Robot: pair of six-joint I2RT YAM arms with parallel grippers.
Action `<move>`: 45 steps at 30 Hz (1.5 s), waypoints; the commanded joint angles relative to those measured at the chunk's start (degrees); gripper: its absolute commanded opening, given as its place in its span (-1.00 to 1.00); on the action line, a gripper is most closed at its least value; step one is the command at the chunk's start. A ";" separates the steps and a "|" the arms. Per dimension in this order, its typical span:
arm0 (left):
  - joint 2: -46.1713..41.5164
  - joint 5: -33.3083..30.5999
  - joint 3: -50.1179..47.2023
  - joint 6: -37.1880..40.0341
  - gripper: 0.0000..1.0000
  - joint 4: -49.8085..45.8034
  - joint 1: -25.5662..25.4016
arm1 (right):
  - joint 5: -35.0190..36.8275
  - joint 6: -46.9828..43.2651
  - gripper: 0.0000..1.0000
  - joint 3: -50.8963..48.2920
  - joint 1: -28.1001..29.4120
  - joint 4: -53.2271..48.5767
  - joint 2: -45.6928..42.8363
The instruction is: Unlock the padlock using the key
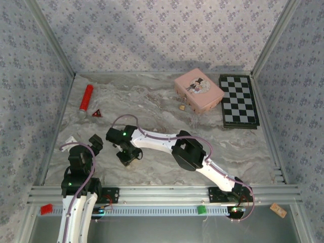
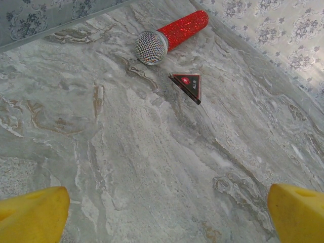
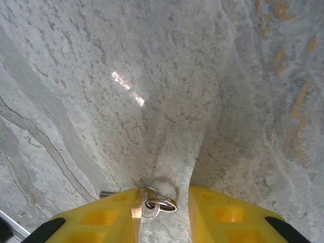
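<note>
Your right gripper [image 3: 164, 196] sits low over the table [image 1: 167, 109], jaws parted and clamped on nothing. The key [image 3: 158, 204] lies on its ring in the gap, against the finger on the picture's left and clear of the other. The padlock [image 1: 181, 107] lies well apart from that gripper, farther back, just beside the pink box [image 1: 198, 91]. Your left gripper [image 1: 96, 143] hangs wide open near its base, with a red microphone [image 2: 172, 33] and a small triangle [image 2: 188, 86] ahead of it.
</note>
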 commanded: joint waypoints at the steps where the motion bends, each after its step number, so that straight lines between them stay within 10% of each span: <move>1: -0.54 -0.52 -0.05 -0.30 1.00 0.51 -0.22 | 0.00 -1.43 -0.40 2.24 1.55 -3.75 3.36; 35: -1.97 0.78 -1.58 0.21 1.00 2.50 -0.12 | 0.17 2.17 -0.93 -17.30 -3.53 10.53 -11.34; 45: 13.47 21.03 -0.85 -1.77 0.99 19.38 -0.59 | 6.34 9.40 -1.00 -38.24 -13.85 23.52 -32.26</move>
